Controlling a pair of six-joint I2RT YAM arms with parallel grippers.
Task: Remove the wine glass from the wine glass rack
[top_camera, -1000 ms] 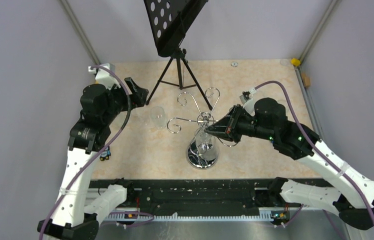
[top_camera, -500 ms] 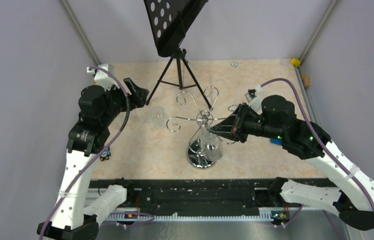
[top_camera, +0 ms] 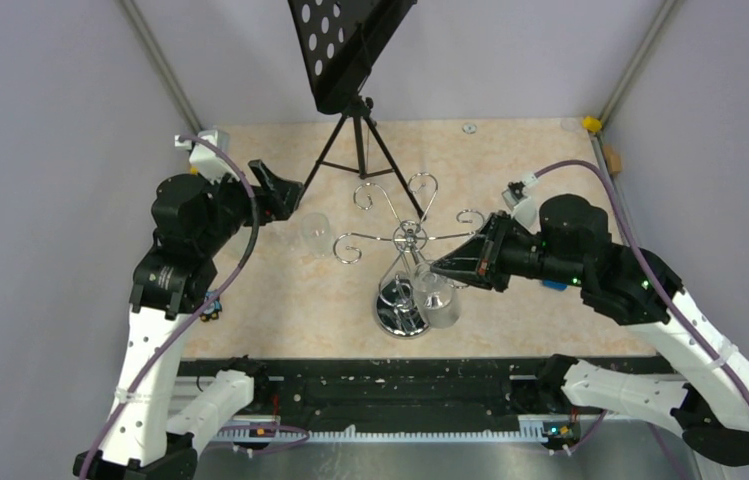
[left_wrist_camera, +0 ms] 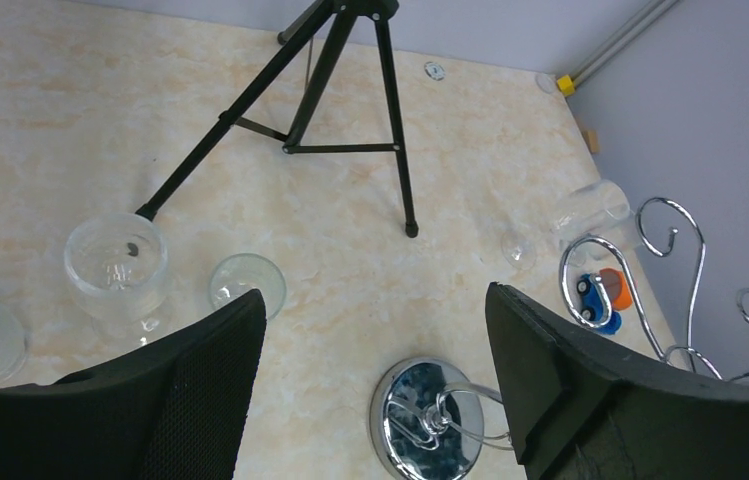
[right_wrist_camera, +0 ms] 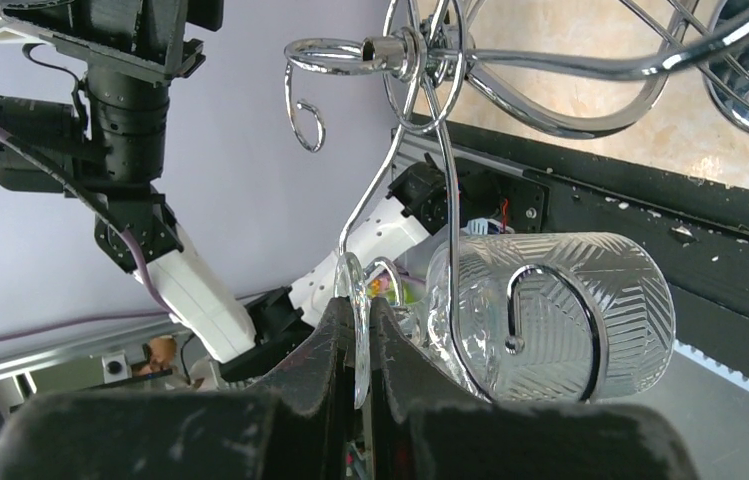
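Observation:
The wine glass rack (top_camera: 409, 240) is a chrome stand with curled arms on a round mirrored base (left_wrist_camera: 430, 421). My right gripper (top_camera: 432, 269) is shut on the thin foot of the wine glass (right_wrist_camera: 358, 300), pinched edge-on between its fingers. The glass's patterned bowl (right_wrist_camera: 570, 312) hangs upside down below the foot, by the rack's front-right (top_camera: 439, 306). A curled rack arm (right_wrist_camera: 550, 300) crosses in front of the bowl. My left gripper (top_camera: 285, 193) hangs open to the rack's left, nothing between its fingers (left_wrist_camera: 372, 300).
A black tripod music stand (top_camera: 353, 60) stands behind the rack, its legs (left_wrist_camera: 350, 110) spread on the table. Other clear glasses (left_wrist_camera: 116, 264) stand left of the rack; another lies at the right (left_wrist_camera: 590, 212). A small blue and orange toy car (left_wrist_camera: 598, 296) sits beside it.
My right arm has drawn back to the right with the glass's foot in its grip, and the bowl has swung out toward the front-right of the base. The left arm barely shifted.

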